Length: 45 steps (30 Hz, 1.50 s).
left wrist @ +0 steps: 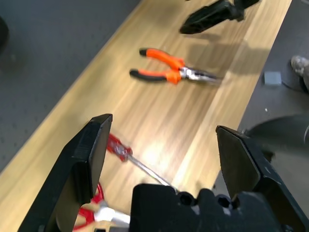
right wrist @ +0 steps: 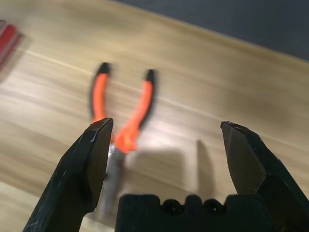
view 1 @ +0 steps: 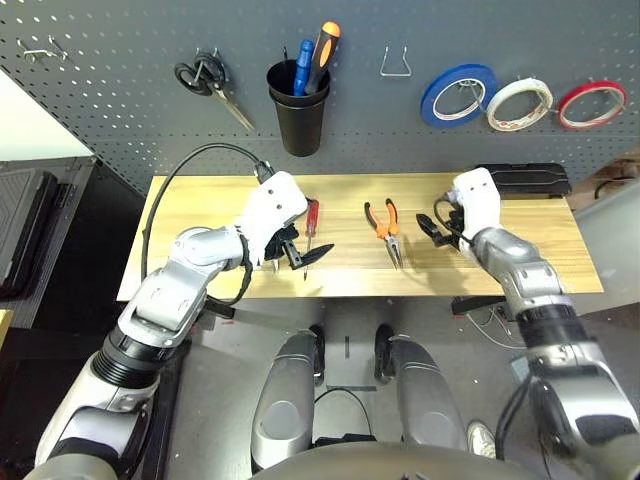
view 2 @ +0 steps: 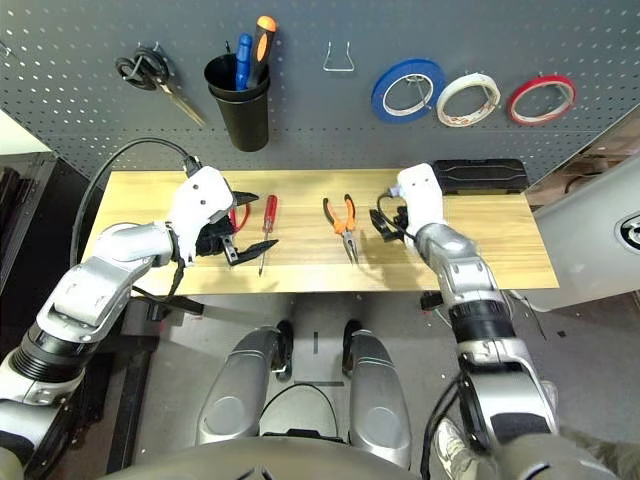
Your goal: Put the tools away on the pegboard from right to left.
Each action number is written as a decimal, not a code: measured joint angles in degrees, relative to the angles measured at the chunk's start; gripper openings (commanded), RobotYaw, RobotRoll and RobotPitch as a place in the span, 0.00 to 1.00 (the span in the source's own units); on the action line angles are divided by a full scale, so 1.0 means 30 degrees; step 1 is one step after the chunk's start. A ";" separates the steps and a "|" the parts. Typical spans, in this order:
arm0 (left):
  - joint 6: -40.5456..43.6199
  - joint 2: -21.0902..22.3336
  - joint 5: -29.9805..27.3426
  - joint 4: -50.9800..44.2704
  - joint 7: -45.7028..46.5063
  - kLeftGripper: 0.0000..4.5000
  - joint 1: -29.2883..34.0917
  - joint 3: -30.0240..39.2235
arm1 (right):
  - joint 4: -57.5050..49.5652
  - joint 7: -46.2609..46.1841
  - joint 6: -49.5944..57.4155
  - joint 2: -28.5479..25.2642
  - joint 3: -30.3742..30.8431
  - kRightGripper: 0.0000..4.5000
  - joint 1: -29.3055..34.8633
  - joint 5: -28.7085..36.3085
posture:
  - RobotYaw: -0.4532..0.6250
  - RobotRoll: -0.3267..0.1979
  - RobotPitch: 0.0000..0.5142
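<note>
On the wooden table (view 1: 530, 255) the orange-and-black pliers (view 1: 385, 228) lie in the middle, with the slim red-handled screwdriver (view 1: 311, 222) to their left. My left gripper (view 2: 258, 222) is open just left of the screwdriver. It hangs over the red-handled scissors (left wrist: 91, 212), which it mostly hides. Just right of the pliers, my right gripper (view 1: 430, 222) is open and low over the table, with the pliers (right wrist: 126, 123) ahead of its fingers. The white tape roll (view 1: 519, 103) hangs on the dark grey pegboard (view 1: 120, 90), between two other rolls.
Across the pegboard from left to right are black-handled scissors (view 1: 212, 84), a black cup (view 1: 298, 105) with two screwdrivers in it, a bare metal hook (view 1: 395, 62), blue tape (view 1: 458, 94) and red tape (view 1: 591, 103). A black box (view 1: 525, 180) lies at the table's back right.
</note>
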 measured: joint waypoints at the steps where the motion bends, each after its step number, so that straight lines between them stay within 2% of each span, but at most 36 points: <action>1: 0.0164 0.0021 0.0042 -0.0016 -0.0072 1.00 -0.0013 -0.0014 | 0.0473 -0.0019 0.0515 0.0213 -0.0009 0.99 -0.0428 0.0012 | 0.63 0.62 0.51; 9: 0.1354 0.0420 0.0435 -0.0091 -0.0380 1.00 -0.0165 -0.0242 | 0.4239 -0.1226 0.3556 0.1458 -0.0217 0.99 -0.3655 -0.0059 | 0.64 0.62 0.54; 22: 0.2275 0.0827 0.1054 -0.0073 -0.0852 1.00 -0.1064 -0.0938 | 1.0349 -0.3216 0.2261 0.3025 -0.0219 0.99 -0.6654 -0.0869 | 0.66 0.62 0.58; 33: 0.2604 0.0820 0.1185 -0.0075 -0.0860 1.00 -0.1128 -0.1109 | 1.3772 -0.4202 -0.0855 0.3474 -0.0407 0.99 -0.7134 -0.1369 | 0.69 0.62 0.63; 45: 0.2947 0.0838 0.1557 -0.0238 -0.0850 1.00 -0.1112 -0.1289 | 1.4550 -0.4293 -0.3045 0.3743 -0.0440 0.99 -0.7232 -0.2035 | 0.71 0.62 0.66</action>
